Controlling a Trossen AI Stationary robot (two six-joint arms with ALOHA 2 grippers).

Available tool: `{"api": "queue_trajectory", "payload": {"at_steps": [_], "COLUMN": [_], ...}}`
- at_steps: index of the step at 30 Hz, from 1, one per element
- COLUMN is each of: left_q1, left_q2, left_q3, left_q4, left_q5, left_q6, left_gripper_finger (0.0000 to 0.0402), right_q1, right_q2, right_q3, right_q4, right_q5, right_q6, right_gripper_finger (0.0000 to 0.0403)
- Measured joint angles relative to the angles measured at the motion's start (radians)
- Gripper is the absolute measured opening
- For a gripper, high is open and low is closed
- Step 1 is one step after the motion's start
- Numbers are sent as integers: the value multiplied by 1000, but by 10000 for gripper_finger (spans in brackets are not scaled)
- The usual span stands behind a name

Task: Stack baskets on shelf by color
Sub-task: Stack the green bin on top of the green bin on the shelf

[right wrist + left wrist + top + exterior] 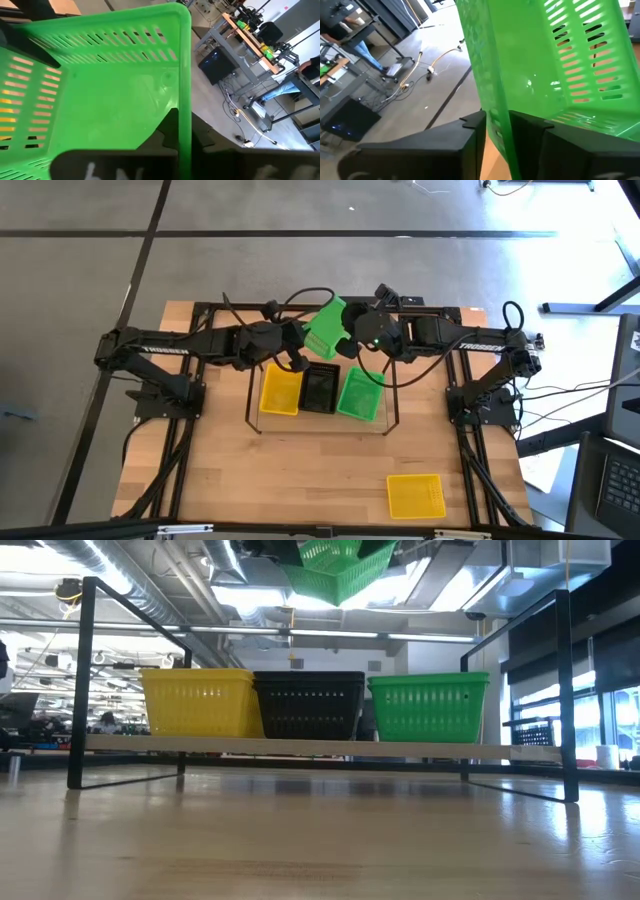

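Green basket [325, 327] held in mid-air above the shelf [300, 747], behind the yellow, black and green baskets on it. Right gripper [177, 145] clenched on its rim. Left gripper [497, 132] straddles the opposite wall; grip uncertain.

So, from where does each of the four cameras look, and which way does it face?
High: above the table, facing down; both arms, shelf, raised green basket.
Low: at tabletop height, facing level across; three baskets on the shelf, the raised one overhead.
Left wrist: on the left arm, looking past its fingers astride the basket wall.
Right wrist: on the right arm, into the same basket.
All four share the raised green basket.
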Motion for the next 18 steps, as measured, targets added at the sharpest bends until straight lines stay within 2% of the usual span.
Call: {"api": "queue_trajectory", "payload": {"at_steps": [5,10,18], "left_q1": [0,-25,-66], "left_q2": [0,0,0], "left_q3": [0,0,0], "left_q4": [14,89,133], "left_q5": [-1,-5,-32], "left_q6": [33,128,171], "left_gripper_finger": [74,75,75], "right_q1": [0,0,-2], "right_q2": [0,0,-1], "right_q3": [0,0,0], "right_q4": [-1,-33,-52], "right_q5": [0,0,-1], "right_q6": [0,2,-4], "right_gripper_finger": [0,0,0]}}
